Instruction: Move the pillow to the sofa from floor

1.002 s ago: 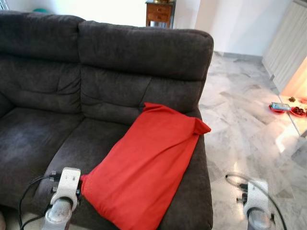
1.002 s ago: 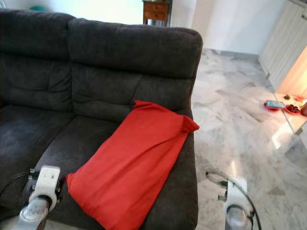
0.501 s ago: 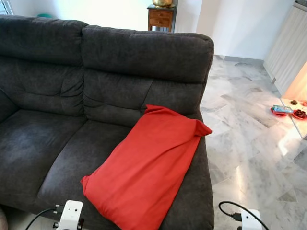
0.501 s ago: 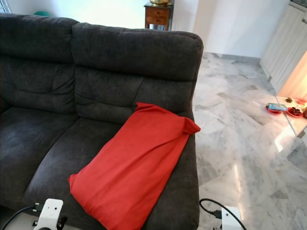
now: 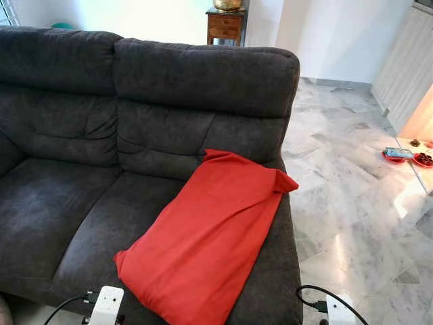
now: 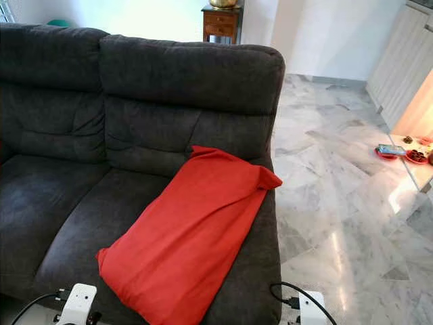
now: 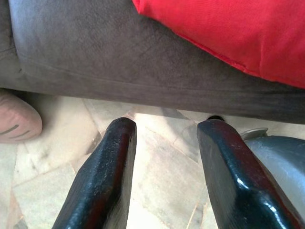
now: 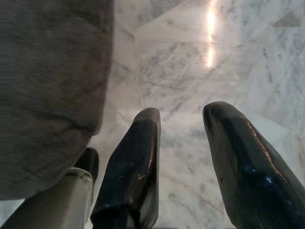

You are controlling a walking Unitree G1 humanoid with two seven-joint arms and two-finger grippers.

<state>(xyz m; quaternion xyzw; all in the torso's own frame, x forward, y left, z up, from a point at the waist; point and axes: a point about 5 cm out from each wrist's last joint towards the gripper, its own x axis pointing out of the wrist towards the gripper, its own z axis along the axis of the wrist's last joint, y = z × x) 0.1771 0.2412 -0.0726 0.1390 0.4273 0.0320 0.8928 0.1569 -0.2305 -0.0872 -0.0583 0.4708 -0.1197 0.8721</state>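
Lying diagonally on the sofa [image 5: 61, 203] seat, the red pillow [image 5: 210, 233] sits just above the left gripper [image 7: 162, 176], whose fingers are parted and empty; the right gripper [image 8: 183, 162], likewise parted, hangs over marble floor [image 5: 352, 203]. Its overhanging corner might slip off.

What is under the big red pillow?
The red pillow lies on the dark grey sofa, covering the right seat cushion and reaching up to the backrest. You see sofa fabric all around it; whatever sits directly beneath is hidden.
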